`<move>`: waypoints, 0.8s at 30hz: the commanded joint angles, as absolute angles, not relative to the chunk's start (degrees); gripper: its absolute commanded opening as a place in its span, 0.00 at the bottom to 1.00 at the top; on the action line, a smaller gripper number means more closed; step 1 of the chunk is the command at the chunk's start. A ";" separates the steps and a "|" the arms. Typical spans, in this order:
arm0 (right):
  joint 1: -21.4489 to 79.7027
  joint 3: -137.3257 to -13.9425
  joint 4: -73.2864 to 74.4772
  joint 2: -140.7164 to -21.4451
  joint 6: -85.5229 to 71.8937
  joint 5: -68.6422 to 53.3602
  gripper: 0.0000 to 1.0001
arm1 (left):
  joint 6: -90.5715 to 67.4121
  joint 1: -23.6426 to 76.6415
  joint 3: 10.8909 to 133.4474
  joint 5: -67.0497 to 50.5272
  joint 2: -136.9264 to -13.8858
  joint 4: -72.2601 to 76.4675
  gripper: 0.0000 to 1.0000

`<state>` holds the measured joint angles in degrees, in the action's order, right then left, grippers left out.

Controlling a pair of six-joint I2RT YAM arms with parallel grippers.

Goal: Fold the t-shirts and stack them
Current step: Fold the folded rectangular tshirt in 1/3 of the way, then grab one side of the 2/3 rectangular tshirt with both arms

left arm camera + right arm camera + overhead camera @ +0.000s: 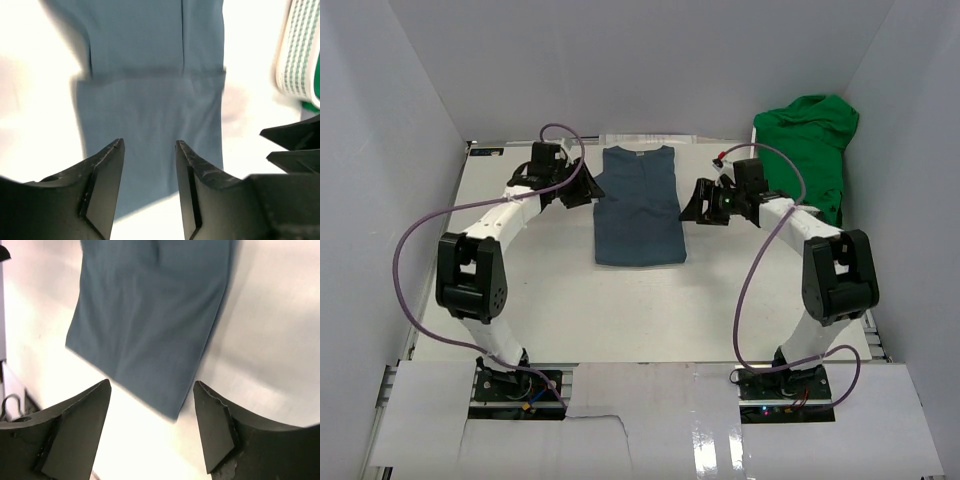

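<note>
Slate-blue t-shirt (639,205) laid lengthwise, near-to-far | flanked by left gripper (590,190) and right gripper (693,208), equally near | both jaws parted, nothing held

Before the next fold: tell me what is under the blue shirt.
White table shows all around the flat blue shirt; anything beneath the cloth is covered.

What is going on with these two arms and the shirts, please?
T-shirt folding is under way. The blue shirt lies on the table, folded into a compact rectangle. The left gripper and right gripper flank it, both open and empty. The green shirt sits bunched at the far right, unfolded.
</note>
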<state>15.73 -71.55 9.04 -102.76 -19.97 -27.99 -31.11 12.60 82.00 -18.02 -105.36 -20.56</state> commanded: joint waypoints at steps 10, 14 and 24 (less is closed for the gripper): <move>16.08 -40.09 4.68 -83.42 -31.69 -41.46 0.85 | -46.31 12.83 48.36 -28.56 -79.38 -17.25 0.80; 16.08 -32.80 -10.16 -83.49 -42.34 -43.77 0.88 | -50.97 12.83 41.93 -27.87 -75.42 -11.35 0.86; 16.61 -24.17 -46.92 -96.58 -64.14 -42.10 0.88 | -57.56 13.01 34.55 -24.71 -78.22 2.80 0.86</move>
<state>16.19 -25.19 -33.06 -93.62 -56.66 -44.25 -54.26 12.62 36.23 -26.68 -78.15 -4.60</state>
